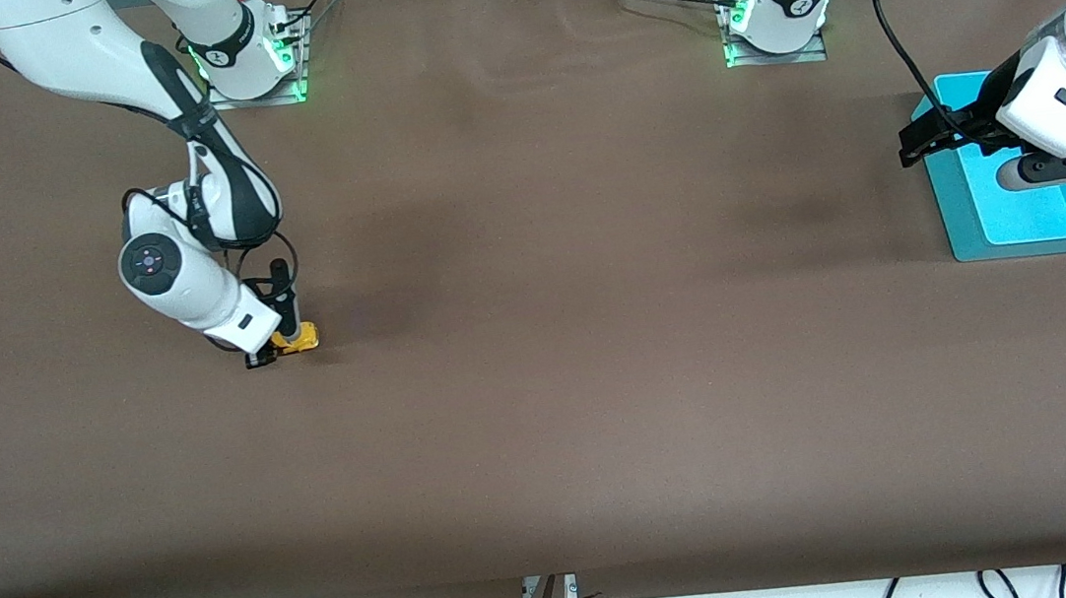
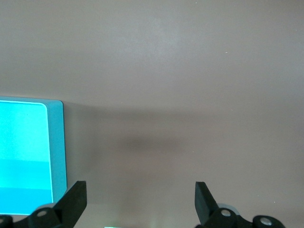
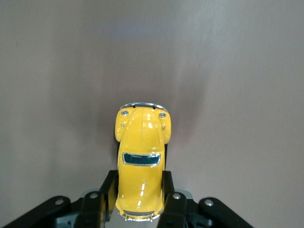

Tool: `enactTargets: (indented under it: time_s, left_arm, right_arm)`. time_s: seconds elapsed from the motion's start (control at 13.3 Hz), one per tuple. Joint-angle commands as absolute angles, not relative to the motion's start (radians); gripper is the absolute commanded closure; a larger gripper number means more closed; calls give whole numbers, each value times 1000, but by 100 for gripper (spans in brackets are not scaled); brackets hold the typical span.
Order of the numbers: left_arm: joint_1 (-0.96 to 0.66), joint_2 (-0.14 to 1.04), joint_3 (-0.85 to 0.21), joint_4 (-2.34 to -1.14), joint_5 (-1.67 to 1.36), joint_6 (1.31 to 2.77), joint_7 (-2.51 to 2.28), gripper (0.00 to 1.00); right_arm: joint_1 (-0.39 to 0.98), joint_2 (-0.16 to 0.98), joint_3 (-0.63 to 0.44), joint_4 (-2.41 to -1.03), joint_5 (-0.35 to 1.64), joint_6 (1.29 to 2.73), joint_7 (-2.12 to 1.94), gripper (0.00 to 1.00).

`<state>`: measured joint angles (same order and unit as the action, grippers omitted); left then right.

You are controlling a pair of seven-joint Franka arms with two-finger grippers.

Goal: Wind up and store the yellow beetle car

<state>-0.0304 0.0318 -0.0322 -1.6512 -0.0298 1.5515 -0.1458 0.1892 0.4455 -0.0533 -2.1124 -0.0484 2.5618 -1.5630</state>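
Note:
The yellow beetle car sits on the brown table toward the right arm's end. My right gripper is down at the table and shut on its sides. In the right wrist view the yellow beetle car lies between the fingers, its nose pointing away from the wrist. My left gripper is open and empty, hanging over the edge of the teal tray. In the left wrist view its fingertips stand wide apart over bare table beside the tray.
The teal tray lies at the left arm's end of the table. The brown tabletop stretches between the two arms. Cables hang off the table edge nearest the front camera.

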Motion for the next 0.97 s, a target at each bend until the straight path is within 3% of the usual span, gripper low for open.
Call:
enactTargets:
  time_s: [0.0, 0.52, 0.6, 0.67, 0.75, 0.9]
  left_arm:
    - [-21, 29, -37, -1651, -37, 1539, -137, 0]
    - [-21, 31, -37, -1644, -35, 1529, -135, 0]
    - [-21, 31, -38, -1644, -35, 1528, -135, 0]
    - [-21, 31, -41, -1644, -35, 1528, -135, 0]
    - [-23, 31, -41, -1644, -34, 1528, -135, 0]
    - [-21, 32, -41, -1646, -31, 1528, -129, 0]
  right_arm:
    - [138, 477, -49, -2112, -43, 2576, -1643, 78]
    - [91, 474, -49, -2111, -41, 2574, -1671, 77]
    - [91, 472, -49, -2111, -41, 2573, -1667, 73]
    - [91, 468, -49, -2109, -41, 2569, -1660, 45]
    - [91, 465, -49, -2099, -41, 2568, -1663, 0]
    - [92, 440, -49, -2082, -41, 2530, -1661, 0]
